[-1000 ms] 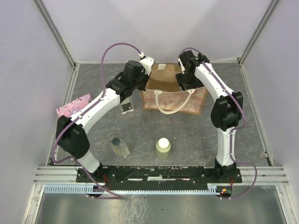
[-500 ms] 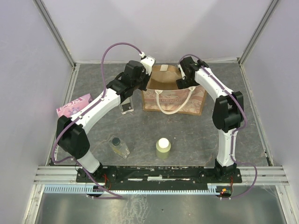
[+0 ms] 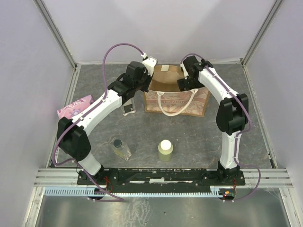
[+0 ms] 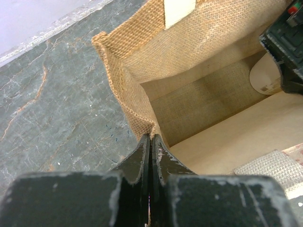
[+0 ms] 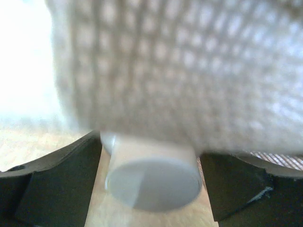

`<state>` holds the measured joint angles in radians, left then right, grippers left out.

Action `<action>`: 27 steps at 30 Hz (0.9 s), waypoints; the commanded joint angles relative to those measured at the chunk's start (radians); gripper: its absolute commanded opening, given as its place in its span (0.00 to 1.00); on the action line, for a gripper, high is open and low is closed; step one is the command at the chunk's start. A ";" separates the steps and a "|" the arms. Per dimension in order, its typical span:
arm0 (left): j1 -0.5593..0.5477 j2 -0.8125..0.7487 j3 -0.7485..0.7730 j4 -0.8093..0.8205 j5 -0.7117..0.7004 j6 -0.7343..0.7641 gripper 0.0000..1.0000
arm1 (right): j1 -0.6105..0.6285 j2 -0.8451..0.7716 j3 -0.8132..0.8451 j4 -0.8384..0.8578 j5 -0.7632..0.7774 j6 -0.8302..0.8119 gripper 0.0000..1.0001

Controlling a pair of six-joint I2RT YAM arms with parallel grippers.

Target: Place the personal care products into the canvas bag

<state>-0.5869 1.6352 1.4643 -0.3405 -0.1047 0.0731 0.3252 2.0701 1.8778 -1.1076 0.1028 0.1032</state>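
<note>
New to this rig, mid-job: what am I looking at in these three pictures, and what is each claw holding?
Two white robot arms are bolted at the near edge of the table. The overhead picture shows both reaching to the canvas bag. The other two pictures come from a camera on each wrist. The left gripper is shut on the bag's rim. The right gripper reaches into the bag, open around a cream bottle. On the table are a flat clear case by the left arm, a clear bottle nearer the bases, a pale yellow-green bottle and a pink packet.
</note>
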 commanded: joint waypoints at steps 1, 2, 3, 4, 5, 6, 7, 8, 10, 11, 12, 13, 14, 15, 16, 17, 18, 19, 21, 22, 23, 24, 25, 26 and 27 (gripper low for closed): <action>0.001 -0.021 -0.023 0.026 -0.018 0.038 0.03 | -0.005 -0.111 0.102 -0.052 -0.013 0.002 0.91; 0.001 -0.020 -0.024 0.029 -0.019 0.039 0.03 | -0.005 -0.124 0.115 -0.053 -0.010 0.005 0.94; 0.001 -0.019 -0.024 0.030 -0.020 0.040 0.03 | -0.005 -0.138 0.126 -0.052 -0.003 0.005 0.96; 0.000 -0.017 -0.024 0.032 -0.018 0.040 0.03 | -0.005 -0.159 0.136 -0.050 0.003 0.006 0.99; 0.001 -0.015 -0.025 0.034 -0.017 0.040 0.03 | -0.005 -0.173 0.143 -0.048 0.006 0.007 1.00; 0.001 -0.015 -0.025 0.037 -0.015 0.039 0.03 | -0.005 -0.186 0.151 -0.048 0.009 0.008 1.00; 0.001 -0.015 -0.027 0.040 -0.015 0.038 0.03 | -0.005 -0.198 0.162 -0.054 0.009 0.009 1.00; 0.001 -0.013 -0.028 0.043 -0.015 0.039 0.03 | -0.005 -0.208 0.174 -0.063 0.009 0.009 1.00; 0.001 -0.012 -0.030 0.049 -0.016 0.040 0.03 | -0.005 -0.234 0.191 -0.076 0.003 0.016 1.00; 0.001 -0.011 -0.029 0.052 -0.019 0.040 0.03 | -0.005 -0.250 0.194 -0.081 -0.006 0.017 1.00; 0.001 -0.008 -0.027 0.053 -0.022 0.040 0.03 | -0.004 -0.270 0.193 -0.084 -0.025 0.015 1.00; 0.001 -0.006 -0.027 0.056 -0.024 0.039 0.03 | -0.001 -0.290 0.187 -0.090 -0.048 0.008 1.00; 0.001 -0.004 -0.027 0.058 -0.024 0.039 0.03 | 0.002 -0.309 0.179 -0.098 -0.071 0.002 1.00; 0.001 -0.001 -0.026 0.060 -0.026 0.038 0.03 | 0.006 -0.328 0.171 -0.107 -0.093 -0.006 1.00; 0.001 0.003 -0.022 0.062 -0.028 0.034 0.03 | 0.012 -0.349 0.157 -0.115 -0.111 -0.013 1.00; 0.002 0.006 -0.019 0.064 -0.031 0.031 0.03 | 0.020 -0.376 0.139 -0.115 -0.133 -0.017 1.00; 0.001 0.009 -0.017 0.065 -0.034 0.028 0.03 | 0.029 -0.406 0.111 -0.109 -0.151 -0.019 1.00; 0.001 0.013 -0.015 0.069 -0.039 0.025 0.03 | 0.040 -0.437 0.082 -0.099 -0.169 -0.018 1.00; 0.002 0.021 -0.008 0.073 -0.050 0.018 0.03 | 0.073 -0.497 0.017 -0.075 -0.204 -0.004 1.00; 0.002 0.025 -0.002 0.072 -0.055 0.016 0.03 | 0.092 -0.528 -0.011 -0.064 -0.216 0.007 1.00; 0.002 0.031 0.004 0.071 -0.056 0.015 0.03 | 0.110 -0.554 -0.039 -0.051 -0.224 0.018 1.00; 0.002 0.036 0.008 0.071 -0.056 0.014 0.03 | 0.135 -0.581 -0.068 -0.039 -0.227 0.029 1.00; 0.002 0.040 0.014 0.070 -0.056 0.012 0.03 | 0.158 -0.607 -0.097 -0.028 -0.227 0.037 1.00; 0.002 0.045 0.019 0.068 -0.056 0.010 0.03 | 0.182 -0.628 -0.128 -0.017 -0.227 0.047 1.00; 0.002 0.051 0.025 0.068 -0.055 0.008 0.03 | 0.206 -0.648 -0.155 -0.007 -0.225 0.056 1.00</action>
<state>-0.5865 1.6520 1.4487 -0.2836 -0.1493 0.0727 0.4568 1.5093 1.8046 -1.1774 -0.0784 0.1184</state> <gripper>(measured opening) 0.055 0.998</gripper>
